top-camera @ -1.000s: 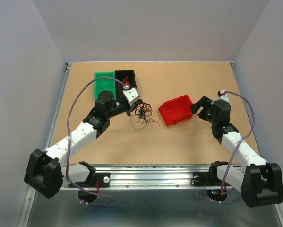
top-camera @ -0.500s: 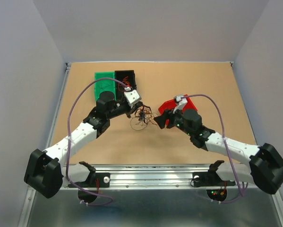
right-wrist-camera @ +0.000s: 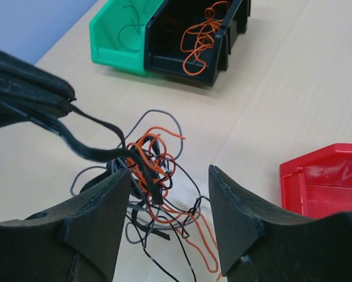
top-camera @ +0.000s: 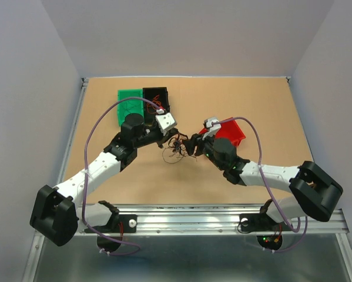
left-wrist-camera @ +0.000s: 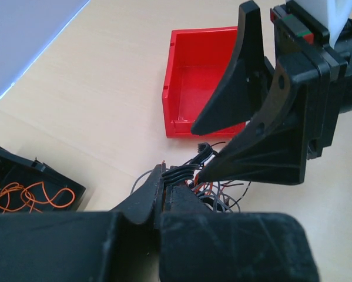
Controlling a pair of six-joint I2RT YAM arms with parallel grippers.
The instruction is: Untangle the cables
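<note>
Task thing: the tangle of thin, curly orange and black cables (top-camera: 177, 147) hangs from the left pincer above the pale wooden desk (top-camera: 258, 100), between the two pincers and just beside the open red plastic bin (top-camera: 230, 132)
Left pincer (top-camera: 166, 140): pressed together on a few black strands at the tangle's edge; in the right wrist view we see those strands run from its tips into the knot
Right pincer (right-wrist-camera: 170, 200): spread, one finger on each side of the tangle and level with it; we see nothing pinched between them
Done, as we judge it: a loose orange cable (right-wrist-camera: 202, 35) lies in the black plastic bin (top-camera: 155, 97); a thin dark strand (right-wrist-camera: 130, 16) lies in the green plastic bin (top-camera: 127, 104) touching it; we take these as pieces already freed and sorted; the red bin looks bare inside
Left to do: the knot hanging from the left pincer is dense, with orange and black strands wound through each other and a few loops trailing out; we judge that a good share of the work is ahead
Counts: two arms; two pincers; three bins, one green, one black, one red; one tangle; the strands within it are too interlaced for us to count; the orange loops in the black bin may be one cable or more, we cannot tell
</note>
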